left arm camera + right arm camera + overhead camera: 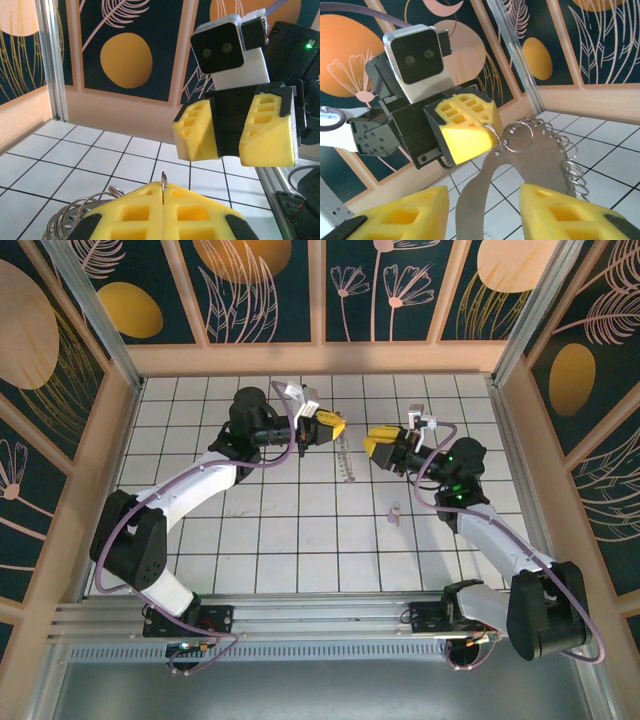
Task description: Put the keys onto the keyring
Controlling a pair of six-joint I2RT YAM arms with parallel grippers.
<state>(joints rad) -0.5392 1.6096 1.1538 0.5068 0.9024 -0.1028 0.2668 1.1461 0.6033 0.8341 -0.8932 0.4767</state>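
My left gripper (335,426) (163,192) is shut on a thin split ring (163,181) at the top of the keyring (540,160). The keyring is a flat grey steel arch that hangs from that ring, with several small rings (572,165) along its edge. In the top view it hangs (347,462) between the two grippers. My right gripper (372,445) (482,215) is open and faces the left one, with the arch's lower leg showing between its yellow pads (560,210). One tiny lilac key (394,512) lies on the tiles, below and right of the grippers.
The white tiled floor (300,540) is ringed by wooden walls (320,358) and aluminium posts. Purple cables loop along both arms. The aluminium base rail (300,620) runs along the near edge.
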